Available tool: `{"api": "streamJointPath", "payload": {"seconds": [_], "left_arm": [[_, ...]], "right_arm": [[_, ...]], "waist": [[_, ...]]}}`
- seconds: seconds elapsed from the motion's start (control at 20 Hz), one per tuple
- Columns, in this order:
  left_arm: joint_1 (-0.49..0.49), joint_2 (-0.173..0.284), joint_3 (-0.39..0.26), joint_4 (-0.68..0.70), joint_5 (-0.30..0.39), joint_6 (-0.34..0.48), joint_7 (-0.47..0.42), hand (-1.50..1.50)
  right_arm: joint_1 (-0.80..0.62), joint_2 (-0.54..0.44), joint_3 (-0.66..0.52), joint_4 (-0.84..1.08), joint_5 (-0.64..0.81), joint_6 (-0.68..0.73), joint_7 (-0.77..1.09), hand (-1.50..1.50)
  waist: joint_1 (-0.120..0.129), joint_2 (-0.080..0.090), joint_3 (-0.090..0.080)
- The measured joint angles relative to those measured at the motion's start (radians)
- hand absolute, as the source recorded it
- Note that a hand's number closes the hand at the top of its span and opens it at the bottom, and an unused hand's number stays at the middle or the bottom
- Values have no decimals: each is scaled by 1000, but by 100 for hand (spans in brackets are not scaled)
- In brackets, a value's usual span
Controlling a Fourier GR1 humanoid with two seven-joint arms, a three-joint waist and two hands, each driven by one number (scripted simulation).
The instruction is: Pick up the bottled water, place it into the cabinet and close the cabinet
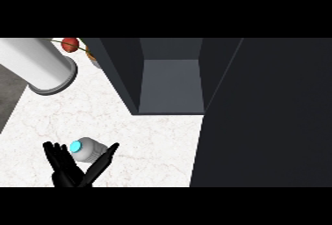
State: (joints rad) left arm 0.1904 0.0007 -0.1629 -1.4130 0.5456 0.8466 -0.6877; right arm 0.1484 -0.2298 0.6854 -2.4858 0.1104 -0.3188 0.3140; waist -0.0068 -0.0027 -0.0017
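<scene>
The bottled water (89, 149) is a small pale bottle with a cyan cap, seen from above on the white marble counter (149, 136) at the lower left. My left hand (70, 169) reaches up from the lower edge, fingers straight on the bottle's left and the thumb on its right, so the bottle sits in the gap between them. The hand is open. The dark cabinet (172, 83) stands open at the back centre, its grey inside bare. Its door (266, 114) is swung out and fills the right side. My right hand does not show.
A large white cylinder (39, 63) with a grey rim stands at the back left. Next to it, by the cabinet's left wall, is a red object (70, 44) on a thin stem. A grey strip (9, 94) borders the counter's left edge.
</scene>
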Motion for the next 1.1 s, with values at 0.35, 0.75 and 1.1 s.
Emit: {"api": "streamJointPath", "payload": {"seconds": [0.35,0.75,1.1], "left_arm": [[-58,0,20,158,133,-39,-143,-150],[-122,0,52,371,284,-135,-312,-150],[-171,0,47,495,371,-232,-396,-150]], "right_arm": [[0,-20,19,4,7,-21,-16,-150],[-22,-36,33,3,11,-40,-1,-150],[-17,-52,38,2,8,-50,-5,-150]], "waist": [[-2,0,0],[-2,1,0],[-2,1,0]]}}
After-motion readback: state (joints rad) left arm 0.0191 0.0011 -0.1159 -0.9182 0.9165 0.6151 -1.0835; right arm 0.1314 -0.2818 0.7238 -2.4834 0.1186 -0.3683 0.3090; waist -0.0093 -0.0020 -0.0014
